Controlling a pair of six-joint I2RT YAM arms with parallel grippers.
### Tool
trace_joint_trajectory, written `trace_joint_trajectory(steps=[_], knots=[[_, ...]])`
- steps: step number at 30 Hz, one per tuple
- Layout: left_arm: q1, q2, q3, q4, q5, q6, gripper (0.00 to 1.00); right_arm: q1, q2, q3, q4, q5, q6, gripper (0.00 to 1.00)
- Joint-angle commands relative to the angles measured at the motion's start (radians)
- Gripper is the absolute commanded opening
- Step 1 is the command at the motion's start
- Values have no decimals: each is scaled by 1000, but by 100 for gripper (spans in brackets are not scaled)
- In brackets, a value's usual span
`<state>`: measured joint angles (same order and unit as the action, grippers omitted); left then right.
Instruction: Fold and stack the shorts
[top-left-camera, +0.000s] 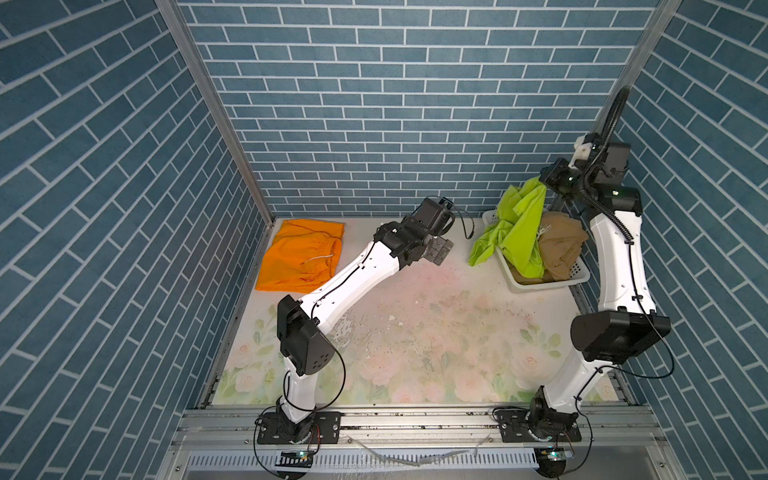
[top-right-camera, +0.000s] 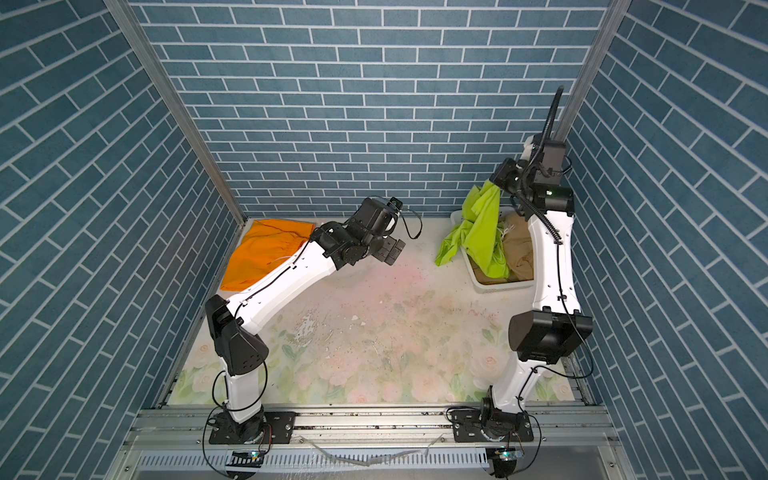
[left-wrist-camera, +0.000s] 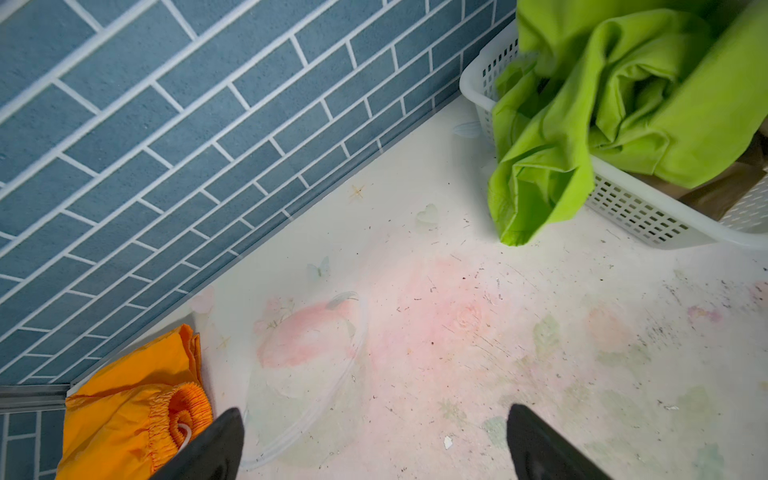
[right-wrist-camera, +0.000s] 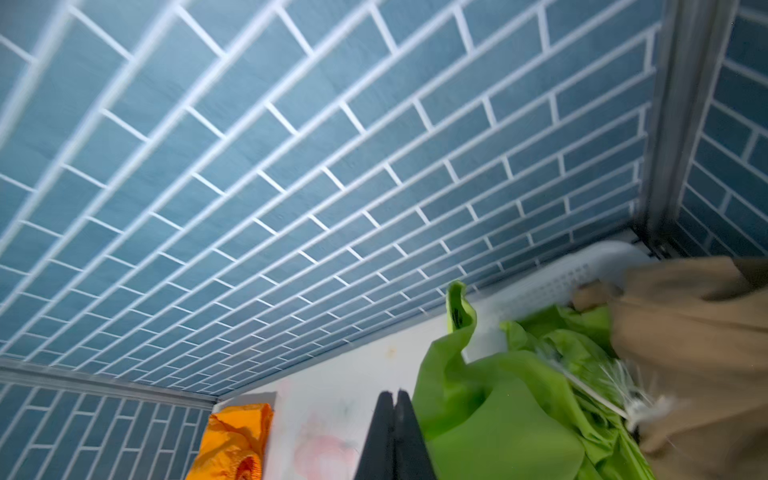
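The orange shorts (top-left-camera: 299, 255) lie folded flat at the table's back left corner. My left gripper (top-left-camera: 440, 251) hovers open over the bare middle of the table, nothing between its fingers (left-wrist-camera: 224, 440). The lime green shorts (top-left-camera: 519, 232) hang out of the white basket (top-left-camera: 552, 284), pulled up to my right gripper (top-left-camera: 542, 183), which is shut on their top edge high over the basket. In the right wrist view the fingers (right-wrist-camera: 392, 395) are pressed together with the green cloth (right-wrist-camera: 498, 415) right beside them. The tan-brown shorts (top-left-camera: 561, 245) lie crumpled in the basket.
The basket stands at the back right corner against the blue brick-pattern walls. A green trouser leg (left-wrist-camera: 523, 199) drapes over the basket's rim onto the flowered table mat (top-left-camera: 415, 332). A metal rail (top-left-camera: 415, 419) runs along the front edge.
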<state>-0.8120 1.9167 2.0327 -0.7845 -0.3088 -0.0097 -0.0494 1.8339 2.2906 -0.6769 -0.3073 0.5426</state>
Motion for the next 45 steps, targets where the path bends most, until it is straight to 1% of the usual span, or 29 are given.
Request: trace_joint_trajectory(steps=[1, 3, 5, 7, 9, 14, 16, 17, 19, 20, 21, 23, 24, 26, 29, 31, 32, 34, 35, 36, 38, 41, 43, 45], knots=[[-1, -27, -56, 8, -3, -18, 99, 4, 65, 223, 29, -177, 36, 0], [15, -48, -85, 17, 12, -42, 100, 23, 116, 365, 73, -248, 96, 0], [45, -74, -118, 35, 61, -85, 100, 56, 144, 443, 132, -298, 141, 0], [81, -103, -155, 59, 99, -124, 100, 100, 142, 446, 210, -332, 185, 0], [113, -135, -187, 73, 108, -144, 100, 168, 130, 411, 299, -381, 212, 0], [201, -230, -286, 93, 112, -186, 99, 390, 134, 387, 364, -542, 179, 0], [262, -284, -348, 104, 136, -227, 99, 472, 116, 334, 370, -573, 154, 0], [296, -316, -387, 112, 150, -254, 100, 507, 97, 273, 374, -574, 144, 0], [377, -376, -465, 135, 201, -300, 100, 565, 46, 106, 404, -551, 138, 0], [413, -404, -503, 149, 227, -317, 100, 592, 21, -9, 425, -549, 132, 0], [440, -428, -536, 158, 240, -325, 100, 615, 2, -107, 417, -541, 106, 4], [474, -465, -579, 159, 246, -332, 100, 641, -29, -281, 368, -475, 60, 26], [486, -482, -600, 160, 252, -334, 100, 644, -44, -366, 360, -446, 60, 37], [497, -506, -630, 159, 262, -334, 100, 634, -75, -463, 303, -390, 39, 53], [501, -519, -667, 167, 288, -334, 100, 597, -163, -563, 206, -295, -40, 74], [498, -514, -693, 184, 323, -339, 100, 534, -243, -656, 198, -221, -38, 85], [496, -507, -708, 196, 342, -342, 100, 486, -284, -703, 184, -178, -31, 90], [486, -494, -727, 214, 357, -356, 100, 384, -341, -772, 113, -70, -30, 92], [480, -487, -738, 225, 366, -361, 99, 328, -365, -808, 70, 8, -27, 94], [473, -481, -747, 242, 373, -367, 99, 275, -382, -847, 48, 44, -27, 95], [449, -466, -755, 266, 380, -376, 100, 175, -398, -909, 41, 62, -32, 96], [397, -422, -741, 295, 397, -383, 100, 71, -380, -964, 38, 90, -45, 96], [356, -388, -725, 321, 412, -393, 100, 22, -356, -996, 68, 83, -36, 97], [312, -344, -701, 348, 435, -408, 100, -29, -318, -1022, 126, 40, -19, 97]])
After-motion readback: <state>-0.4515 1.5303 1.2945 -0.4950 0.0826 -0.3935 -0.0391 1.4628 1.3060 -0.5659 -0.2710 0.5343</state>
